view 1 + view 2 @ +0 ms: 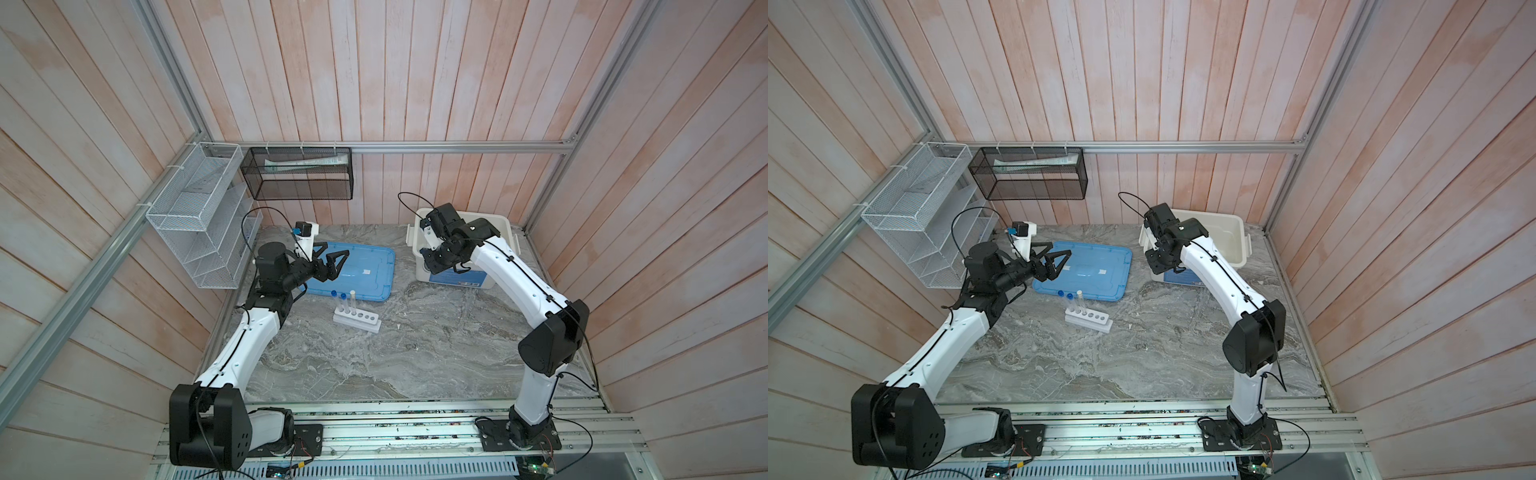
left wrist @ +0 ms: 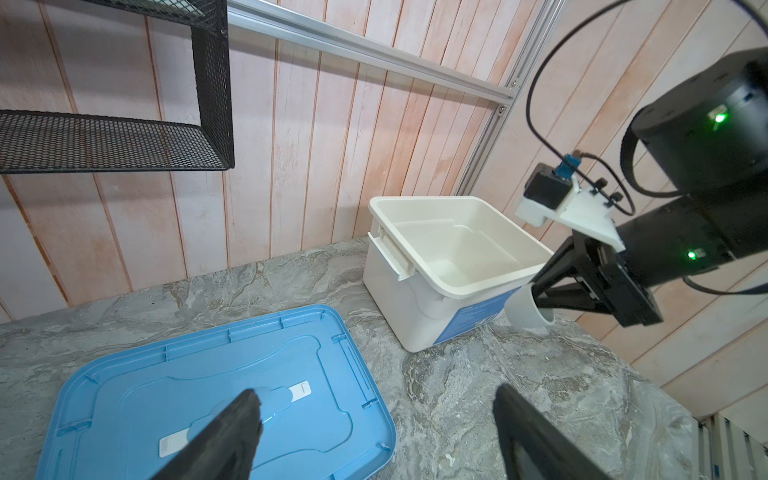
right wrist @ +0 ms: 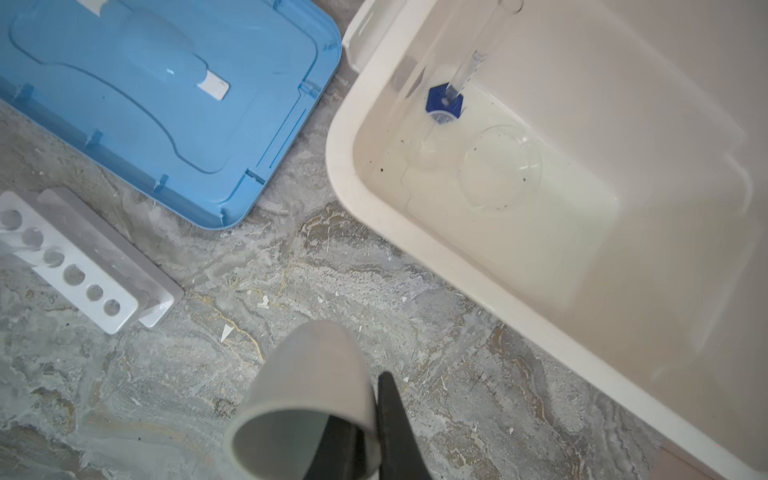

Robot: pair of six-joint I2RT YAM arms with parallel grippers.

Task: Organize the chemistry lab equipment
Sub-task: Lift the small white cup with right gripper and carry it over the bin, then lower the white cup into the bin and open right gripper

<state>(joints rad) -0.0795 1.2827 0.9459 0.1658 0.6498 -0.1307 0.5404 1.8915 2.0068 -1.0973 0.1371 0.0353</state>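
Right fingers are clamped on the rim of the white cup, one finger inside it and one outside. The cup is tipped on its side in the air, over the tabletop and just beside the bin's outer wall, not in it.

Down in the bin lies the blue-based cylinder, its clear tube leaning up the wall, and near it a clear dish flat on the floor.

Over on the left, the left fingers are spread wide with nothing between them, hovering above the blue lid, which lies flat on the tabletop.

In front of the lid sits the rack, with three tubes upright at one end: two blue caps, one white. The other holes are bare.
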